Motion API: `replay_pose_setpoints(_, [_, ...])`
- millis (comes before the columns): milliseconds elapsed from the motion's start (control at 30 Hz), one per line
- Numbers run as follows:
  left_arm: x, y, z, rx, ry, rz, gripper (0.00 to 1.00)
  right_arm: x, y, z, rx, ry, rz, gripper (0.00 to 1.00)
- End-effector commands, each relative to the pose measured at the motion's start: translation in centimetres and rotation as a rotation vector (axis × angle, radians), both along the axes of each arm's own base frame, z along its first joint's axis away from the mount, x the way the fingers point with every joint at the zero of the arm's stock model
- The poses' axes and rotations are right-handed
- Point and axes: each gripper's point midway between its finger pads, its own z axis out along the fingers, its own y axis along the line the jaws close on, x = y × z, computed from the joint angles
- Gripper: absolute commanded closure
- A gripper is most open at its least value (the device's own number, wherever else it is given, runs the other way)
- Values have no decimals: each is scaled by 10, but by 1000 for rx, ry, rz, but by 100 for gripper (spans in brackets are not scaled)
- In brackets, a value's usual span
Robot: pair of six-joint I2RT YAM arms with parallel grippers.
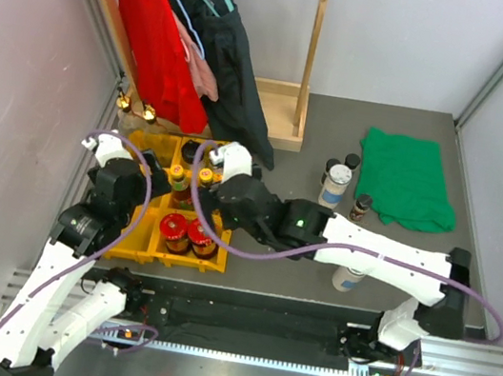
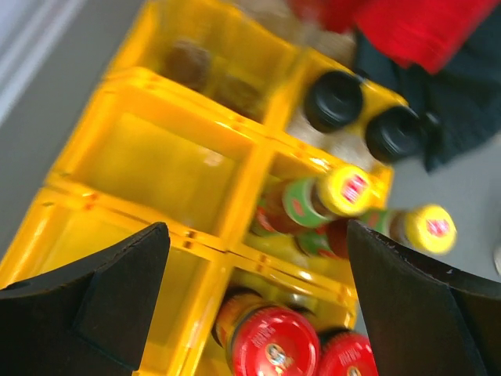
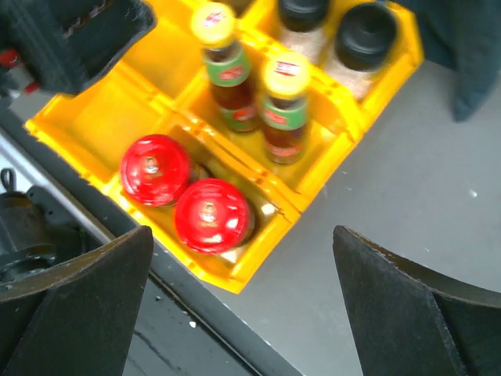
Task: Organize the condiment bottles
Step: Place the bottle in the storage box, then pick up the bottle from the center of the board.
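Note:
The condiment bottles stand partly in a yellow tray [image 1: 135,246]. Two red-lidded jars [image 3: 155,169] [image 3: 211,215] fill its front right compartment. Behind them are two yellow-capped sauce bottles [image 3: 213,25] [image 3: 286,74], then two black-capped jars [image 2: 334,100] [image 2: 395,133]. My right gripper [image 3: 241,235] hangs open above the tray's front right corner, holding nothing. My left gripper [image 2: 257,235] is open over the tray's left side. A silver-lidded canister [image 1: 336,185] and small dark-capped bottles [image 1: 361,206] stand on the table to the right.
A green cloth [image 1: 407,180] lies at the back right. A wooden rack with red and dark clothes [image 1: 198,44] stands behind the tray. A white bottle [image 1: 347,279] shows under my right arm. The tray's back left compartment holds two gold-topped bottles; the other left compartments [image 2: 156,157] hold nothing.

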Motion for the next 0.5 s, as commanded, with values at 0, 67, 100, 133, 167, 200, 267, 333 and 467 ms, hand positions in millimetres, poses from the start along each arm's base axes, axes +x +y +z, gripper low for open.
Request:
replay_pose_setpoints(0, [13, -42, 15, -35, -38, -251, 1, 24, -45, 7, 38, 3, -151, 4])
replay_pose_setpoints(67, [14, -62, 18, -66, -52, -357, 1, 37, -69, 13, 75, 22, -223, 4])
replay_pose_setpoints(100, [14, -69, 19, -76, -57, -396, 1, 39, -80, 6, 66, 32, -246, 4])
replay_pose_setpoints(133, [14, -77, 23, -93, -75, -437, 1, 44, -89, 6, 74, 35, -271, 3])
replay_pose_setpoints(167, [16, -87, 29, -110, -103, -489, 1, 46, -100, 4, 69, 43, -297, 3])
replay_pose_setpoints(200, [11, -102, 34, -145, -118, -577, 1, 52, -117, 6, 93, 51, -347, 3])
replay_pose_setpoints(267, [8, -115, 41, -174, -142, -650, 1, 58, -137, 6, 108, 61, -404, 3])
replay_pose_setpoints(333, [8, -129, 52, -202, -180, -720, 1, 65, -165, 5, 136, 76, -477, 3])
replay_pose_setpoints(467, [9, -150, 59, -235, -210, -788, 1, 73, -212, 3, 194, 83, -623, 3])
